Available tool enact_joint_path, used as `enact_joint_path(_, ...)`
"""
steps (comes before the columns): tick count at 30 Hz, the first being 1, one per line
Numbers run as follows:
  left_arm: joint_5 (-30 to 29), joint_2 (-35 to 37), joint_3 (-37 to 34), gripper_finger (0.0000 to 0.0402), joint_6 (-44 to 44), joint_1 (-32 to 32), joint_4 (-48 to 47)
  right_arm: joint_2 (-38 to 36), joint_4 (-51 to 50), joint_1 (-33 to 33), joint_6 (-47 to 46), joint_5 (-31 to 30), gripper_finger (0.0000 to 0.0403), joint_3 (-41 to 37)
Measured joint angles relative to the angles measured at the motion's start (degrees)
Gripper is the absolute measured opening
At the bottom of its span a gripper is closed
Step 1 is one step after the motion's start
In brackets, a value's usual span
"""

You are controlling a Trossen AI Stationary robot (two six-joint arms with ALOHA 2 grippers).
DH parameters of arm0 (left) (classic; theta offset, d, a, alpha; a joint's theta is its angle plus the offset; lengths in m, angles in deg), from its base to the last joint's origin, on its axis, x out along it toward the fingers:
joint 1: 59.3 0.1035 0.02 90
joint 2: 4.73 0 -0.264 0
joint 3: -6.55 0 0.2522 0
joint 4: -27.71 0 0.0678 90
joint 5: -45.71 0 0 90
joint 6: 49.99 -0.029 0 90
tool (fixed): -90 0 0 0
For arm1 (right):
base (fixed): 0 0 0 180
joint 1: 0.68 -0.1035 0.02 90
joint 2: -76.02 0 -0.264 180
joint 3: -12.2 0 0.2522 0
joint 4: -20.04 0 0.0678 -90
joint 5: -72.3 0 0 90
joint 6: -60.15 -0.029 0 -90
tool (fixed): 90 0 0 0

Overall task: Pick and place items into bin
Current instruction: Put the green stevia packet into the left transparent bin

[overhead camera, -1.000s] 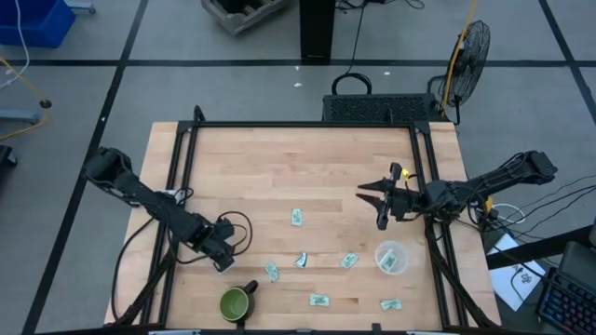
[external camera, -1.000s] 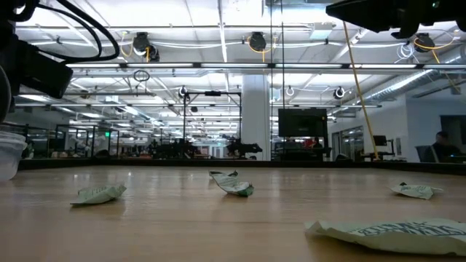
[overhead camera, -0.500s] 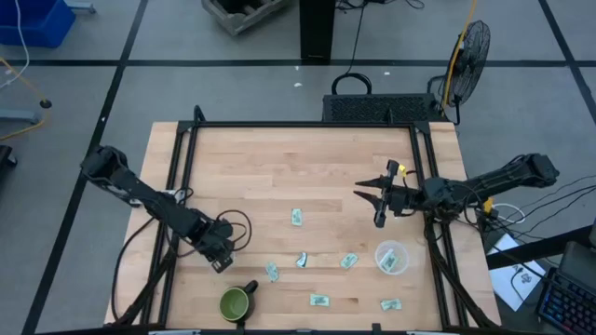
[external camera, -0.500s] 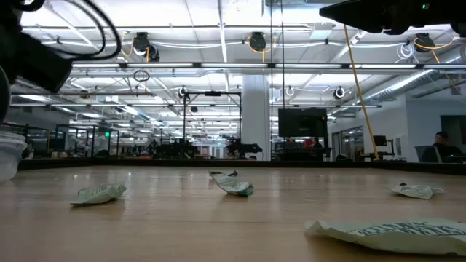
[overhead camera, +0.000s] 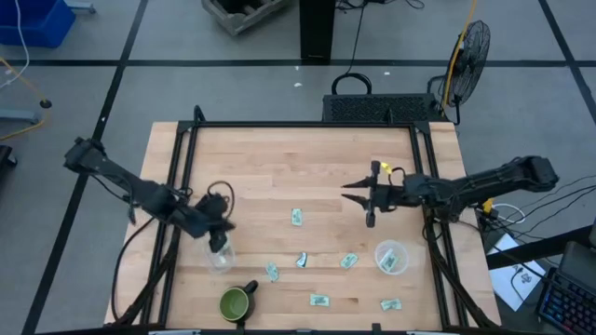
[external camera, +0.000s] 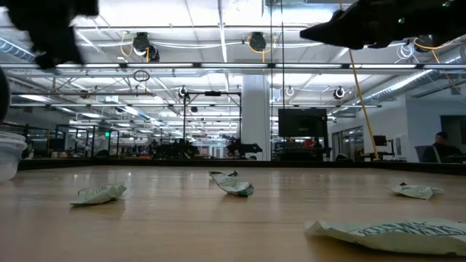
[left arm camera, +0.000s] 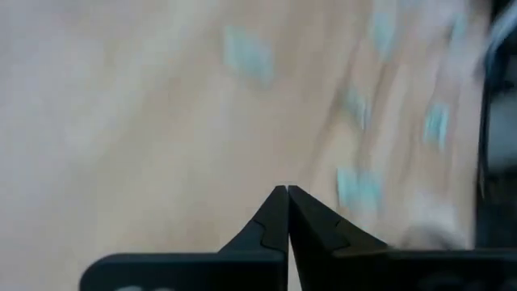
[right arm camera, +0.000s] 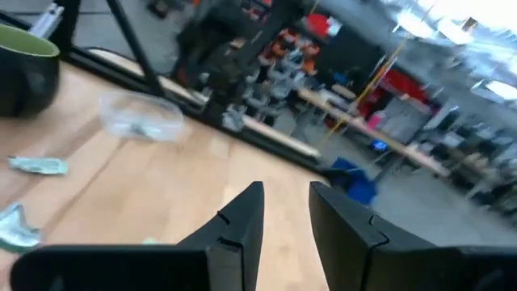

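Packets scattered between both arms, left gripper closed empty, right gripper parted, empty.

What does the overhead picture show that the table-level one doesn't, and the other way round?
Only the overhead view shows the dark green ceramic mug and both whole arms: the left hand, shut, over the table's left side, and the right hand, open, above the table's right half. Only the table-level view shows the long hall behind, with its ceiling lights and a person far off. Both show the pale wooden table, the small crumpled green-and-white packets lying on it, and a clear plastic cup.
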Motion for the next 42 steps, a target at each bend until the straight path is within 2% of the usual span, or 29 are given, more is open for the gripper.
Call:
enact_joint_path(3, -12.0, 2.0, 0.0, 0.0004, -9.6, 0.5, 9.0, 3.9, -0.1, 1.7, -3.7, 7.3, 0.0096, 2.1)
enact_joint_path(4, -14.5, 2.1, 0.0, 0.0005, -12.0, 0.8, 12.2, 5.3, -0.5, 2.1, -5.1, 9.7, 0.0096, 3.0)
enact_joint_path(6, -15.1, 2.1, 0.0, 0.0013, -16.9, 1.9, 17.0, 8.0, -2.4, 2.6, -7.9, 12.5, 0.0096, 5.2)
enact_joint_path(11, -7.7, -0.8, 0.1, 0.0043, -24.6, 5.4, 21.8, 14.2, -11.4, 3.0, -12.0, 12.8, 0.0096, 10.5)
enact_joint_path(15, -6.5, -5.4, 0.0, 0.0080, -27.5, 7.7, 22.0, 18.0, -15.5, 2.8, -10.2, 12.8, 0.0096, 12.5)
enact_joint_path(18, -6.1, -9.7, 0.0, 0.0116, -30.0, 9.7, 22.9, 18.1, -15.6, 2.8, -9.5, 12.8, 0.0096, 12.6)
enact_joint_path(21, -2.6, -14.4, 0.0, 0.0146, -34.6, 11.7, 27.0, 16.8, -17.1, 2.8, -11.2, 12.8, 0.0096, 12.6)
enact_joint_path(26, 1.1, -22.0, 0.0, 0.0165, -41.0, 15.8, 40.4, 13.5, -17.1, 2.8, -10.0, 12.5, 0.0096, 12.6)
enact_joint_path(28, 4.5, -24.7, 0.0, 0.0165, -41.7, 18.0, 44.9, 12.8, -14.7, 2.8, -7.8, 9.8, 0.0096, 12.6)
enact_joint_path(31, 12.0, -28.3, 0.0, 0.0165, -41.3, 21.1, 47.3, 12.3, -9.1, 2.8, -6.6, 0.9, 0.0096, 12.6)
enact_joint_path(34, 15.7, -31.3, 0.0, 0.0166, -42.0, 23.2, 48.8, 12.4, -6.0, 3.4, -6.4, -6.5, 0.0096, 12.6)
enact_joint_path(36, 18.0, -33.4, 0.0, 0.0166, -43.6, 24.2, 50.3, 12.4, -5.9, 4.2, -6.4, -8.4, 0.0096, 12.6)
enact_joint_path(42, 23.3, -40.6, 3.1, 0.0166, -46.1, 25.1, 50.8, 12.4, -5.4, 7.3, -2.7, -8.3, 0.0096, 12.6)
